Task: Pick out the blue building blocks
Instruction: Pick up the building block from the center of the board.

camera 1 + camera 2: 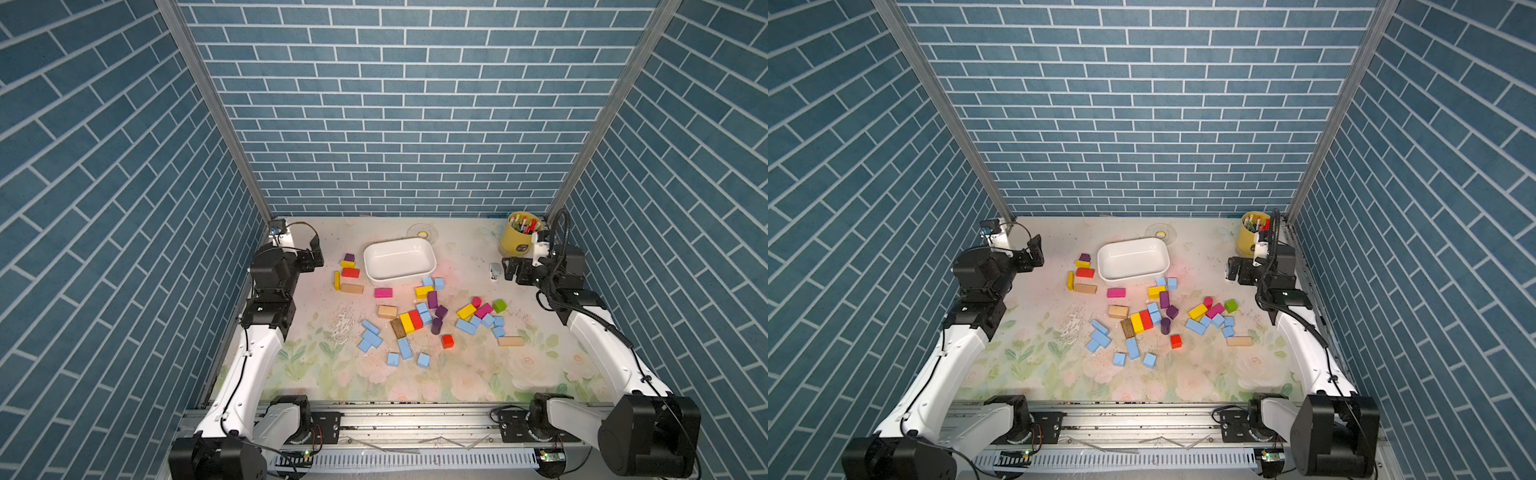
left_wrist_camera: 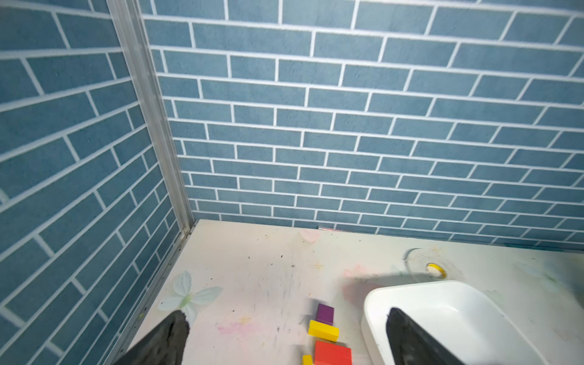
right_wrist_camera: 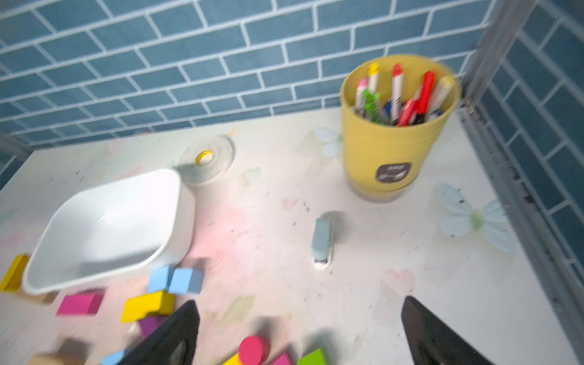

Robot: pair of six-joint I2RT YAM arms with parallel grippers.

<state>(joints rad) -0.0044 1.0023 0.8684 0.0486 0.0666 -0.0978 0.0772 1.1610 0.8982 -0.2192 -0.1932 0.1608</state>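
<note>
**A:** What sits closest to us?

**B:** The metal rail [image 1: 415, 419] along the near edge, with both arms rising from its ends. Past it comes the flowered table [image 1: 332, 382].

**A:** And the blue blocks?

**B:** The blue blocks [image 1: 404, 348] all lie on the table, around its middle. Nearest us is a loose handful: two cubes, a long brick, and three more packed together to their left. Further in, two sit against the coloured blocks [image 1: 414, 320]. Another bunch lies to the right of those. Farthest, a pair of blue cubes [image 1: 439, 283] rests side by side just beside the near corner of the white dish [image 1: 399, 259].

**A:** Is anything in the jaws?

**B:** Nothing. The left gripper [image 1: 318, 254] is at the table's left edge, level with the dish, its jaws spread wide and bare. Its wrist view shows purple, yellow and red blocks ahead of the gap. The blue ones are well apart from it.

**A:** And the right one?

**B:** The right gripper [image 1: 513, 270] is also spread wide and holds nothing. It is near the right edge, with a small stapler [image 1: 494, 272] just beside it. Its wrist view is blurred. There the pair of blue cubes shows ahead, off to the side of one finger, not between the two.

**A:** What's behind all that?

**B:** A clear tape roll [image 1: 423, 233] lies beyond the dish. A yellow cup [image 1: 517, 245] of pens stands in the far right corner.
</note>
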